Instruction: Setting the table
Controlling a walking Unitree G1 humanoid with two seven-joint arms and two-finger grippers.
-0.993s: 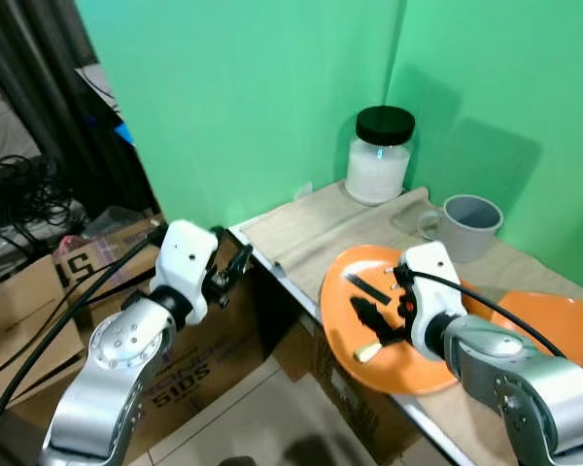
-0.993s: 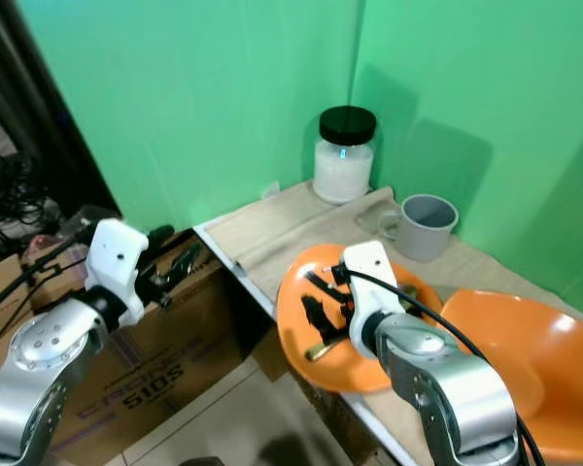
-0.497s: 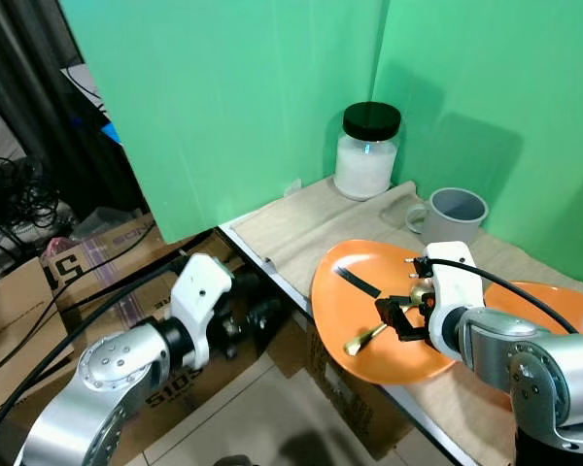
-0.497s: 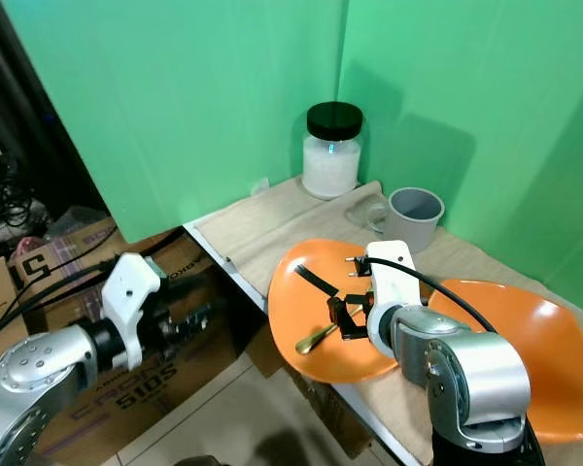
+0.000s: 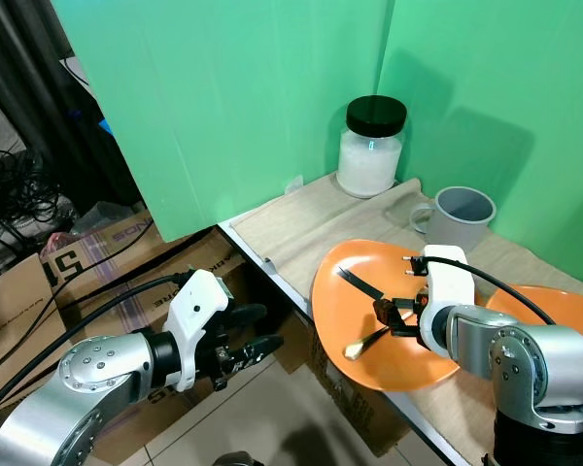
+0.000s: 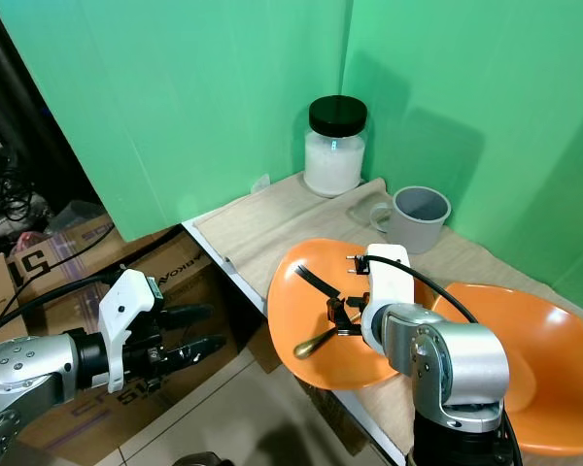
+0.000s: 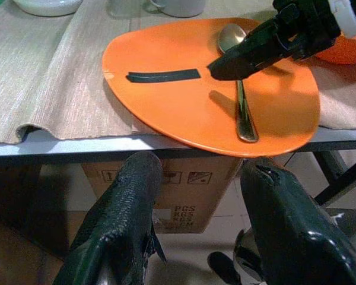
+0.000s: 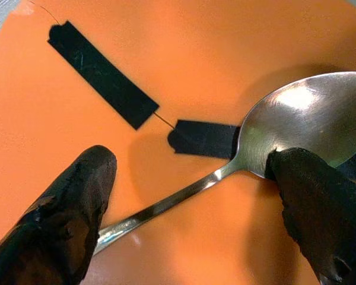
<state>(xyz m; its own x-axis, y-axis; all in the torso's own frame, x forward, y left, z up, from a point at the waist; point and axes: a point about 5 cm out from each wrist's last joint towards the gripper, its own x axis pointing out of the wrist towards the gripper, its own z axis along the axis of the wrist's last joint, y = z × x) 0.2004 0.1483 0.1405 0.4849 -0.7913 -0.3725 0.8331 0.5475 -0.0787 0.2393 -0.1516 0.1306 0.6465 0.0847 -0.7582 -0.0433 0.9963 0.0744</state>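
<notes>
With its fingers spread, the right gripper (image 8: 184, 208) straddled the spoon (image 8: 273, 139) lying on the orange plate (image 5: 355, 291), apparently needing to close next, while the open left gripper (image 5: 248, 345) hung beside the table edge.

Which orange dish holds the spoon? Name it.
The flat orange plate overhanging the table edge; the spoon lies on it. The other, an orange bowl, sits farther right.

Our count of things on the worktop

We see one orange plate, one orange bowl, one spoon (image 8: 225, 169), one grey mug (image 5: 463, 218) and one black-lidded jar (image 5: 371, 146), upper right.
</notes>
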